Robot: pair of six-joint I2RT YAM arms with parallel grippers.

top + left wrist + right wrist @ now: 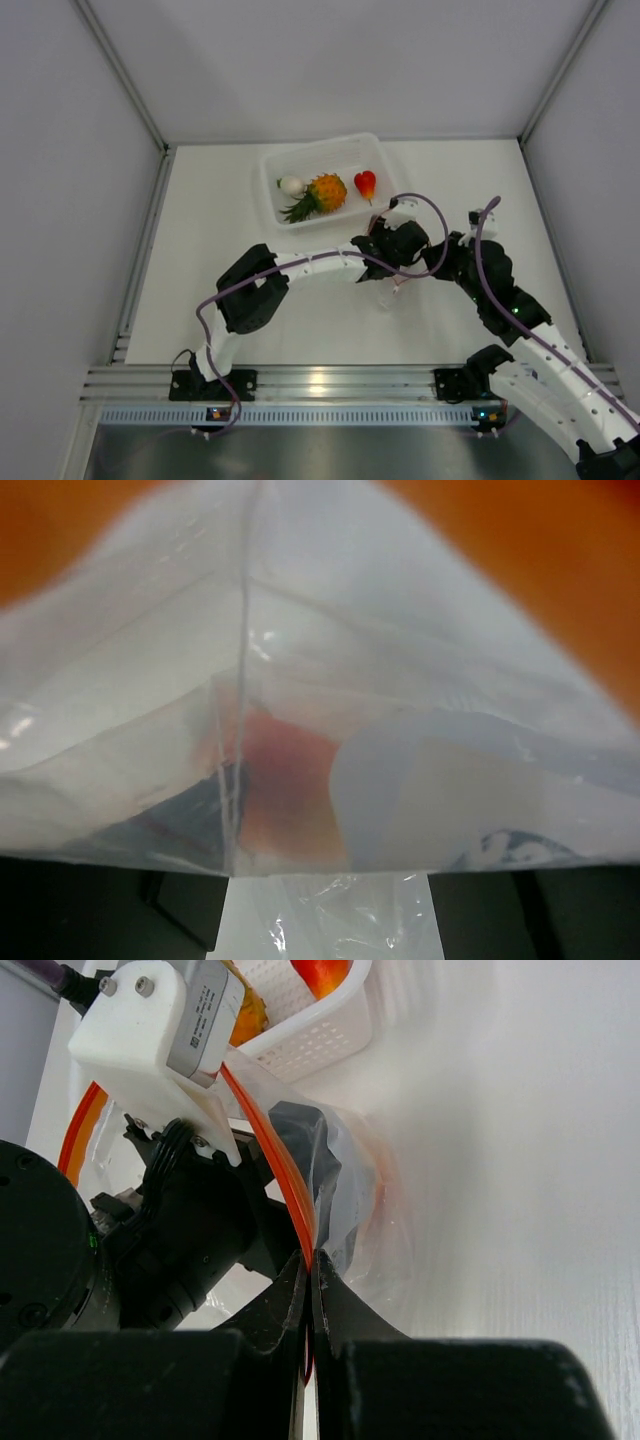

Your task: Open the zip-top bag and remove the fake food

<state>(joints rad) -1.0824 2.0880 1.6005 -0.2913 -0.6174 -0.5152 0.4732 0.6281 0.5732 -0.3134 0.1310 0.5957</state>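
Observation:
The zip-top bag [392,292] is a clear pouch on the table between my two arms. My right gripper [310,1255] is shut on its red-orange zip strip [270,1140]. My left gripper [325,912] reaches into the bag's mouth. Its dark fingers [180,910] stand wide apart, with only crinkled plastic between them. Through the plastic in the left wrist view I see a blurred peach-coloured fruit [285,780] inside the bag [330,660]. A pineapple [322,193], a white round vegetable [291,186] and a small red fruit [366,183] lie in the tray.
The rigid white tray [270,190] stands at the back middle, just behind both grippers; its latticed wall [320,1035] is close to the bag. White walls with metal rails bound the table on the left, right and back.

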